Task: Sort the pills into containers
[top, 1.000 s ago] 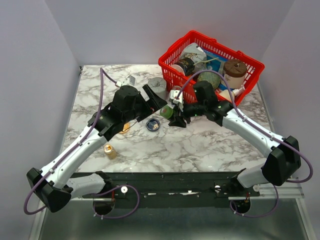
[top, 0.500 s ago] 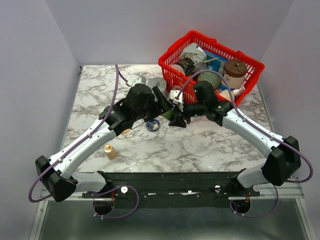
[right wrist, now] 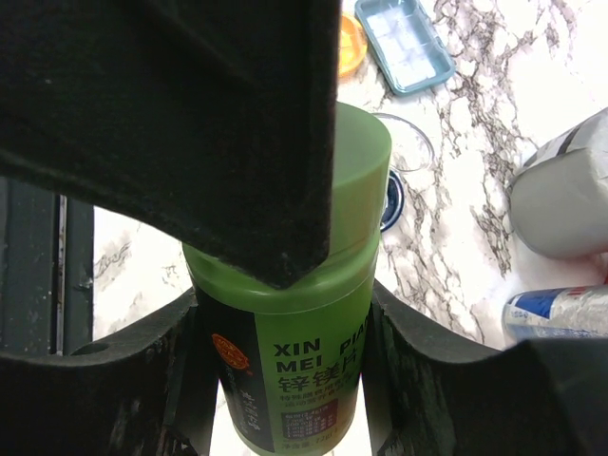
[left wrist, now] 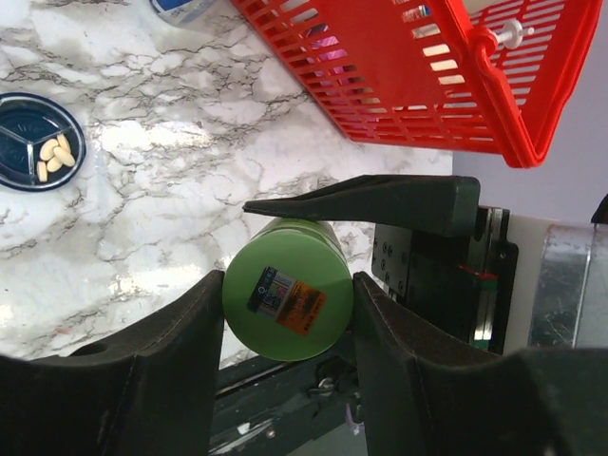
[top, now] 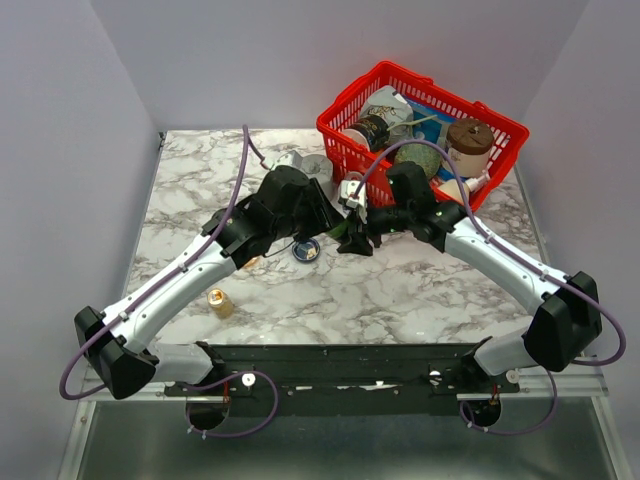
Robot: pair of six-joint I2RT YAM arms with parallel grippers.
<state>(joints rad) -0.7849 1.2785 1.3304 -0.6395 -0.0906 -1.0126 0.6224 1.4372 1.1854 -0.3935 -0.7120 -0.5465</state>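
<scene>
A green pill bottle (right wrist: 294, 380) with a label on its cap (left wrist: 288, 300) is held over the table's middle. My right gripper (right wrist: 285, 399) is shut on its body. My left gripper (left wrist: 288, 318) is shut on the cap, one finger pressing each side. In the top view the two grippers meet at the bottle (top: 338, 229). A dark blue dish (left wrist: 36, 154) holds about five pale pills (left wrist: 52, 157); it lies just left of the bottle (top: 306, 249). The orange dish (right wrist: 351, 43) is partly under my left arm (top: 251, 261).
A red wire basket (top: 497, 136) full of jars stands at the back right, close behind the grippers. A grey round block (top: 315, 168) lies by its left corner. A small amber bottle (top: 219, 301) stands front left. A teal tray (right wrist: 404, 43) lies beside the orange dish.
My left arm has swung right to the bottle and its jaws have closed onto the cap. The right arm and the bottle have not moved.
</scene>
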